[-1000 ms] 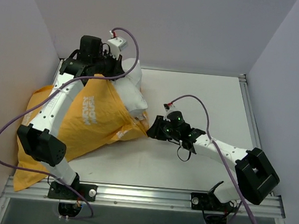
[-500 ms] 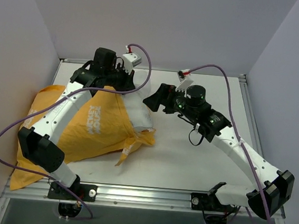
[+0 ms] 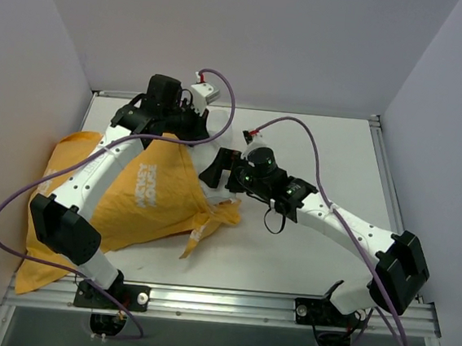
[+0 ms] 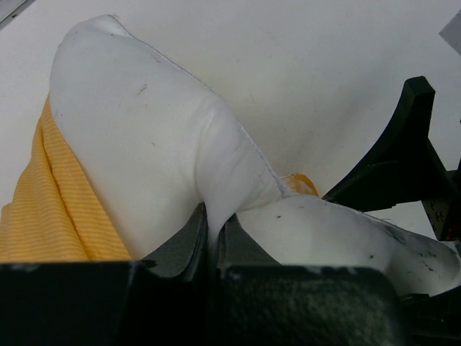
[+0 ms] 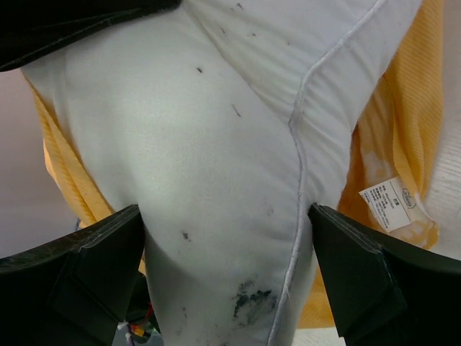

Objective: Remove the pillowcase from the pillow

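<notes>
One pillow (image 5: 230, 180) end out of the pillowcase (image 3: 142, 201), long axis near-left to far-right.

The pillowcase (image 3: 142, 201) is thin orange-yellow cloth, matt and crumply, and up close it has a fine ribbed weave. The pillow (image 5: 230, 166) is smooth matt white cloth with a corded seam and a few dark smudges. There's a little white label (image 5: 389, 203) on the case that looks papery. The table (image 3: 331, 150) is plain matt white and smooth. The left arm (image 3: 92, 172) is white plastic with a slight sheen. The front rail (image 3: 227, 302) is bare grooved metal.
</notes>
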